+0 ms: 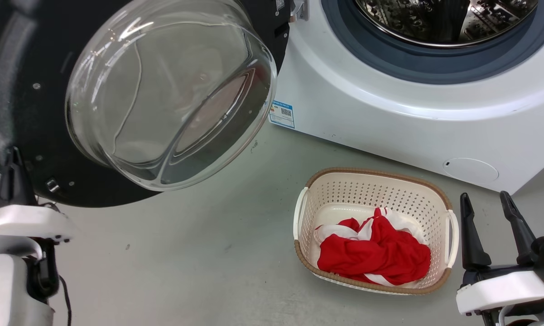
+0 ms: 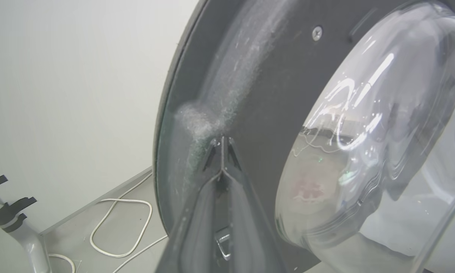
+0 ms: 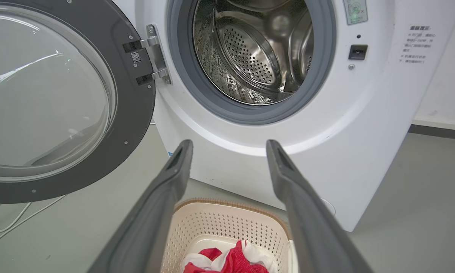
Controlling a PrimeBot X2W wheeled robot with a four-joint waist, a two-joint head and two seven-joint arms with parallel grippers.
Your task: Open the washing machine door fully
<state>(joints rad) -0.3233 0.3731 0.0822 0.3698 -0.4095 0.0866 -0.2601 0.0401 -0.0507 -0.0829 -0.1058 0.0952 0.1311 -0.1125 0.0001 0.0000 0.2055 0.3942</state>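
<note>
The washing machine door (image 1: 22, 90), a black disc with a bulging clear glass bowl, stands swung out to the left of the white washing machine (image 1: 389, 122). My left gripper (image 1: 13, 174) is shut, and its joined fingertips (image 2: 222, 141) touch the door's (image 2: 272, 94) black inner face beside the bowl. In the right wrist view the door (image 3: 136, 106) hangs on its metal hinge (image 3: 155, 57), with the steel drum (image 3: 250, 57) uncovered. My right gripper (image 1: 484, 199) stands open at the lower right, away from the door and holding nothing; its fingers (image 3: 178, 170) frame the machine's (image 3: 363, 132) front.
A cream basket (image 1: 376, 174) with red and white cloth (image 1: 376, 253) sits on the grey floor in front of the machine, just left of my right gripper. A white cable (image 2: 117, 227) lies on the floor behind the door, near a grey stand (image 2: 19, 235) by the wall.
</note>
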